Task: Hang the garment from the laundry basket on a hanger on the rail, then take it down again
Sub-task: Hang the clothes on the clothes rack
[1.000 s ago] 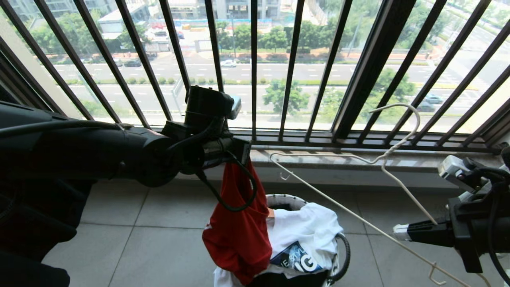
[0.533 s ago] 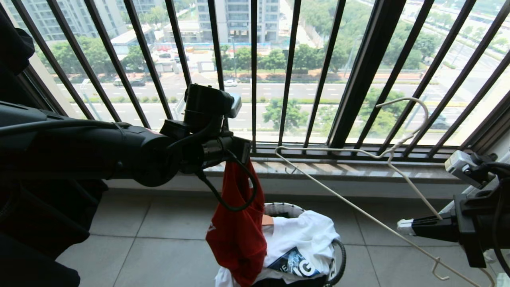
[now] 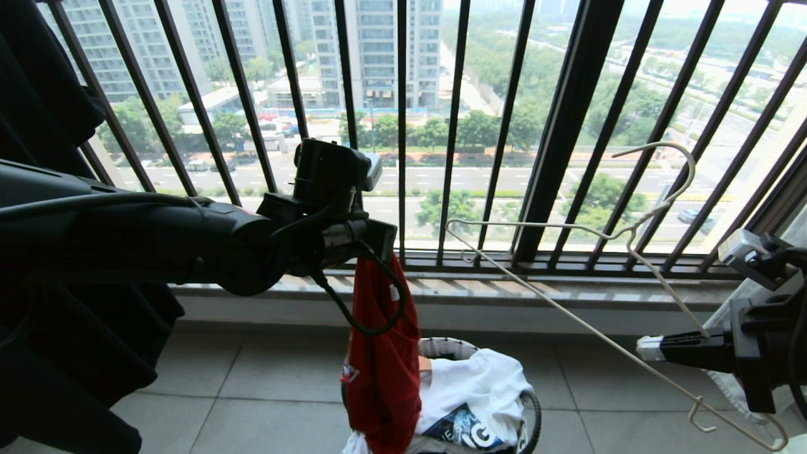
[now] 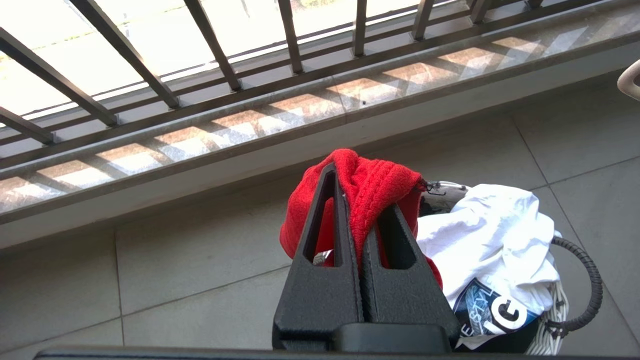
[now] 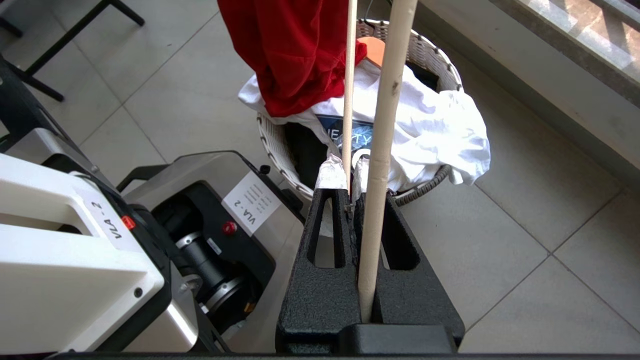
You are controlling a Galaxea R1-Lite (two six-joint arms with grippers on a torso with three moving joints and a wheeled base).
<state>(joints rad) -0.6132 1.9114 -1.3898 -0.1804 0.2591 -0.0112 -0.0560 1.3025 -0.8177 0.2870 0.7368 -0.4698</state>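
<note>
On the left we see our left gripper (image 4: 362,220) clamped tight on a fold of the red short-sleeved T-shirt (image 3: 383,359), which hangs from it down over the small round basket with the white wire-mesh rim (image 3: 449,345). A white printed shirt (image 3: 482,384) lies heaped in that basket. Over on the right, our right gripper (image 3: 652,348) pinches the thin pale wire hanger (image 3: 583,233), hook up against the black window bars (image 3: 454,126).

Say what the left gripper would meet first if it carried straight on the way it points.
Probably the stone sill under the window bars; the left gripper, jaws shut on the red T-shirt, points there. Depth is unclear.
</note>
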